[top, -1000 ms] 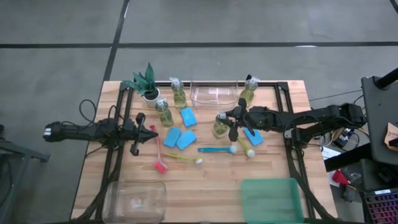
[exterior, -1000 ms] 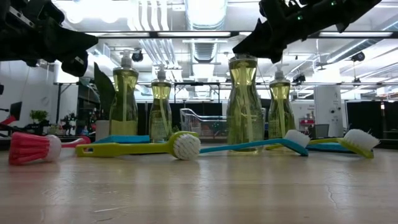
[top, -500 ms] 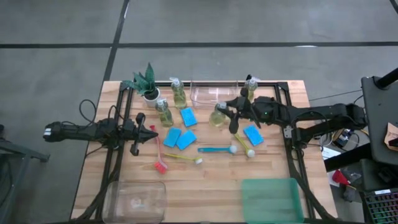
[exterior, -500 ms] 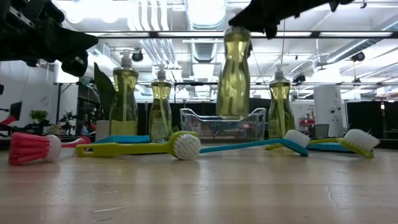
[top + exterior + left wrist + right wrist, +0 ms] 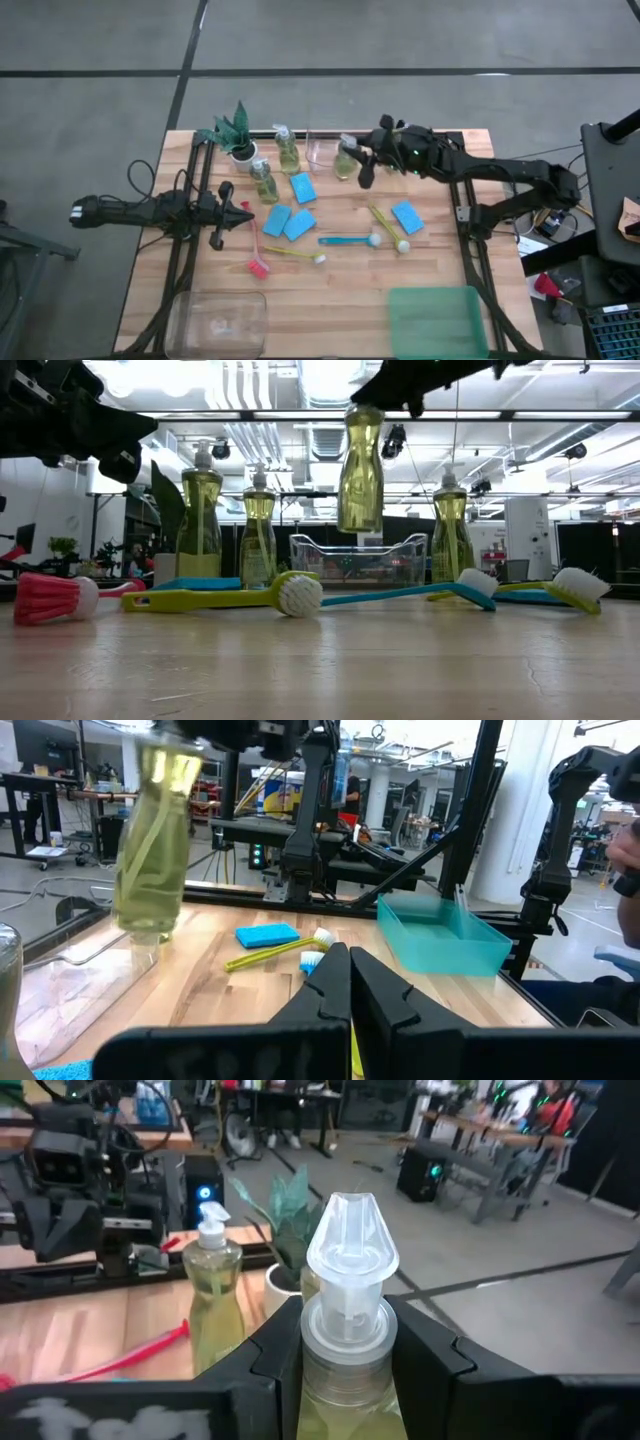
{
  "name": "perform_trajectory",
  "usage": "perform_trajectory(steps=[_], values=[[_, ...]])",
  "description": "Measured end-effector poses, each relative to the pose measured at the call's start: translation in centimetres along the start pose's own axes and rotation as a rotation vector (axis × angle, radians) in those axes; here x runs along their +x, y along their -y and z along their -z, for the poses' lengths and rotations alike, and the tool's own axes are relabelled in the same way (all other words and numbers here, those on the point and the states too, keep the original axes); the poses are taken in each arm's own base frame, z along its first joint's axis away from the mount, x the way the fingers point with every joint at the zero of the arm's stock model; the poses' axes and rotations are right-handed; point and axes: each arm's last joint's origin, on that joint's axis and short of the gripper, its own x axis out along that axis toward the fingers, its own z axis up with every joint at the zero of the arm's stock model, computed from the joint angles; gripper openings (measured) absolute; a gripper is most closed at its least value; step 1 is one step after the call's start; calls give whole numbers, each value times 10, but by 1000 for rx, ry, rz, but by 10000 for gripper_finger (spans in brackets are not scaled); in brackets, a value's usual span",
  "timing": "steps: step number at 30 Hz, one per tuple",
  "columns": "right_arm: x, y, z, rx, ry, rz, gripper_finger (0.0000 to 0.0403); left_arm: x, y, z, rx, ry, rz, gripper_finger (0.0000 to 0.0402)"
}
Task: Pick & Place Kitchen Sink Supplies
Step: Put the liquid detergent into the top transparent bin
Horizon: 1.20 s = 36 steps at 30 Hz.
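**Right claw holds a soap bottle in the air in front of the clear bin**

The right claw [image 5: 368, 160] is clamped on the neck of a small clear pump bottle of yellow-green soap [image 5: 360, 470], one dark finger [image 5: 275, 1350] on each side just under the pump head. The bottle hangs clear of the wooden desk [image 5: 340, 290], just in front of the clear plastic bin [image 5: 357, 560] at the desk's far edge. Three more pump bottles of yellow-green soap stand on the desk: one [image 5: 287, 150] left of the bin, one [image 5: 264, 183] nearer the front, and one [image 5: 449, 540] partly hidden behind the arm in the high view. Blue rectangular sponges [image 5: 288, 222] and long-handled dish brushes, red [image 5: 256, 255], yellow [image 5: 295, 254] and blue [image 5: 348, 240], lie mid-desk. A green plant in a white pot [image 5: 235, 135] stands at the far left corner. The left claw [image 5: 245, 214] waits at the left, fingers pressed together, holding nothing.
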Motion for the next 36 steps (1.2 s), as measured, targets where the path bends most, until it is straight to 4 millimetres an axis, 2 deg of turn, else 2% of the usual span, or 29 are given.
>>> perform_trajectory(steps=[8,14,20,29,36], values=[[39,25,-2,-17,-34,42,108,0,0,0,0,0,0,0],[63,36,-9,-55,-22,58,108,0,0,0,0,0,0,0],[87,54,-3,-41,-52,84,108,0,0,0,0,0,0,0],[104,98,3,165,-50,174,108,0,0,0,0,0,0,0],[118,111,27,273,-98,227,108,0,0,0,0,0,0,0]])
